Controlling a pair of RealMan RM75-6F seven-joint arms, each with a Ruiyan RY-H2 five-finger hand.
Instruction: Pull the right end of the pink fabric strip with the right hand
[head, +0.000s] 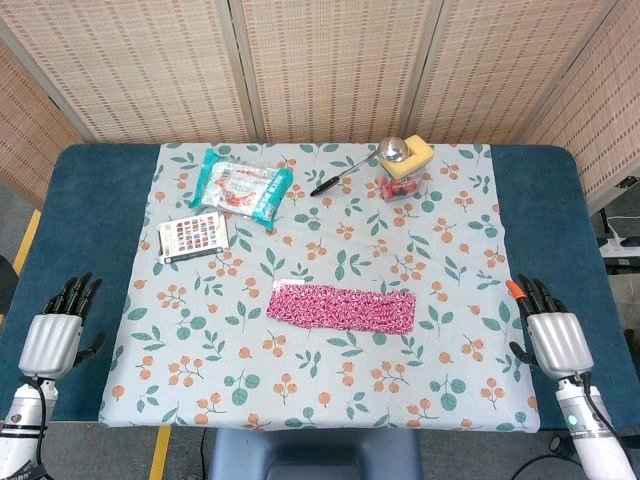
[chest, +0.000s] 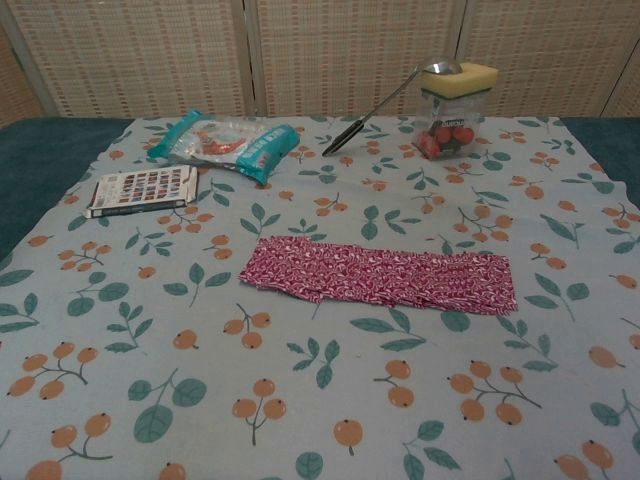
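The pink fabric strip (head: 342, 305) (chest: 380, 273) lies flat across the middle of the floral tablecloth, its long side running left to right. My right hand (head: 550, 332) hovers at the cloth's right edge, well to the right of the strip's right end, fingers spread and holding nothing. My left hand (head: 58, 330) hovers over the blue table at the left edge, fingers apart and empty. Neither hand shows in the chest view.
Behind the strip lie a teal snack bag (head: 240, 187), a patterned card box (head: 193, 237), a black-handled ladle (head: 352, 167), and a clear jar (head: 400, 180) with a yellow sponge (head: 416, 152) on top. A woven screen stands behind the table.
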